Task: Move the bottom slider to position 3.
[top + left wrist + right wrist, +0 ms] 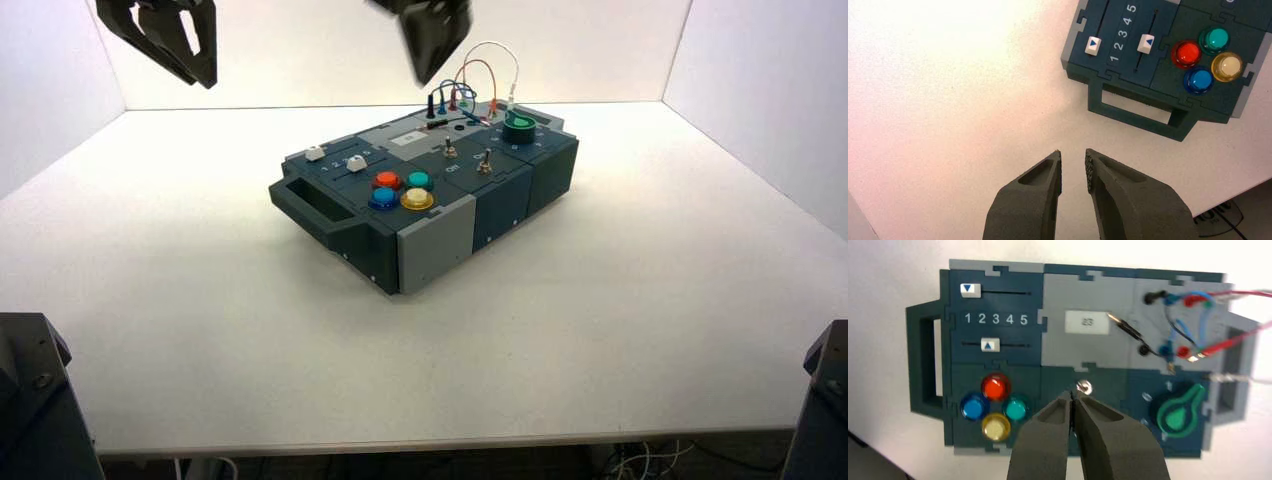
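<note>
The dark blue box (500, 205) stands turned on the white table. The bottom slider (989, 345), a small white knob with a blue triangle, sits beside the coloured buttons, between digits 2 and 3 of the 1 2 3 4 5 scale. It also shows in the left wrist view (1146, 43) and the high view (356, 163). Digit 3 (996, 318) is printed between the two tracks. The twin white knob (970, 288) sits at the 1 end. My right gripper (1071, 397) (428, 70) is shut and empty, above the box. My left gripper (1074, 157) is open and empty, raised at the far left (200, 75).
Red (995, 386), blue (973, 407), teal (1016, 408) and yellow (996, 426) round buttons sit next to the bottom slider. A silver toggle switch (1084, 387), a green knob (1179, 412), looped wires (1198, 300) and the box's handle (923, 360) are also on the box.
</note>
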Controlling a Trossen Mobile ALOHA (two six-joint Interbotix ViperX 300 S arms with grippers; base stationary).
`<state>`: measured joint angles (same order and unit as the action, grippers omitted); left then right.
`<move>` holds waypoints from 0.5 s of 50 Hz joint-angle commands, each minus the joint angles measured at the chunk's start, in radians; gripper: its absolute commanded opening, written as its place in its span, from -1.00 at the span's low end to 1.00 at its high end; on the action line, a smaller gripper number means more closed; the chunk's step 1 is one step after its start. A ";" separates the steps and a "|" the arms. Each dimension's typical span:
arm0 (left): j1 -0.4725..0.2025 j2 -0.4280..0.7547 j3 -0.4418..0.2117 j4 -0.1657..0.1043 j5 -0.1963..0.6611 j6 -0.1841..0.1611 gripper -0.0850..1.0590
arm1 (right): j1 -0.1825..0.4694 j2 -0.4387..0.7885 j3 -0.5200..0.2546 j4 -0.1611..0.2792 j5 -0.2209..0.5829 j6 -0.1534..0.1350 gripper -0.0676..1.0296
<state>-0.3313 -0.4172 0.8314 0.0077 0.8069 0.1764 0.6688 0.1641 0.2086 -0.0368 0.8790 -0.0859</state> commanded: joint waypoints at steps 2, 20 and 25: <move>0.005 0.000 -0.011 -0.002 -0.003 0.000 -0.35 | -0.006 -0.173 0.095 -0.012 -0.035 -0.002 -0.90; 0.003 0.018 -0.011 -0.002 -0.003 0.002 -0.35 | -0.054 -0.433 0.345 -0.017 -0.081 -0.002 0.25; 0.005 0.021 -0.009 -0.002 -0.006 0.003 -0.35 | -0.055 -0.522 0.431 -0.020 -0.137 -0.003 0.37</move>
<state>-0.3298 -0.3912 0.8314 0.0077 0.8084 0.1779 0.6151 -0.2669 0.5906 -0.0552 0.7946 -0.0859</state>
